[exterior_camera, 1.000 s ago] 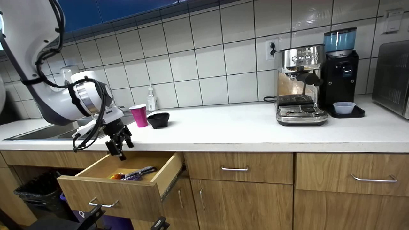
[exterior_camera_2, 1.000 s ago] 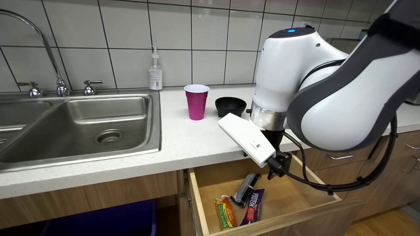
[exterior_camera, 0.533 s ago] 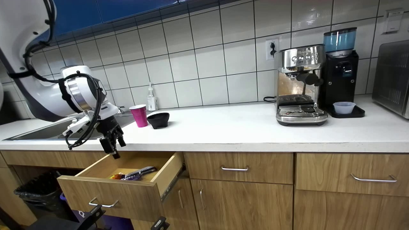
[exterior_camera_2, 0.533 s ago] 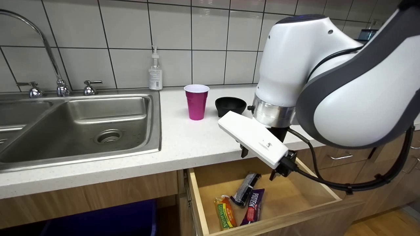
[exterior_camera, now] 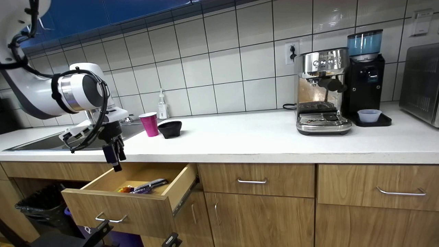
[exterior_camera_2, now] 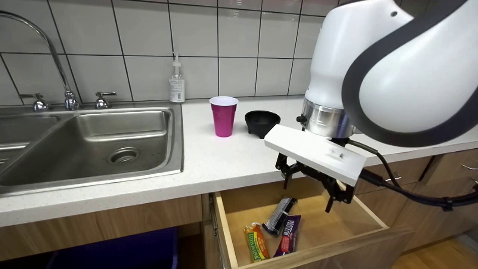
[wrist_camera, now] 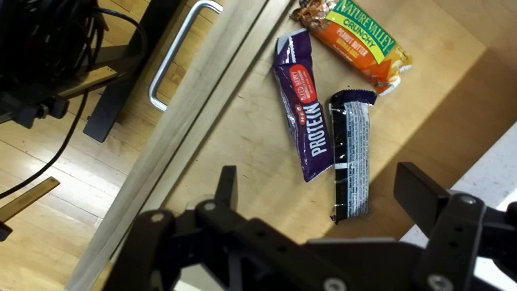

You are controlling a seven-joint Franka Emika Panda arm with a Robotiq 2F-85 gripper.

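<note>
End effector [wrist_camera: 316, 180] — jaws wide apart, empty

Glossy plastic wrappers [wrist_camera: 303, 107], smooth wooden drawer [exterior_camera_2: 325, 228], satin metal sink [exterior_camera_2: 177, 138]

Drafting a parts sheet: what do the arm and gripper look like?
Arm: white, rounded, dark grey edging, silver metal collar, black cables strapped along it. Gripper: black, jointed links, two flat fingers; slim white box mounted beside it.
</note>
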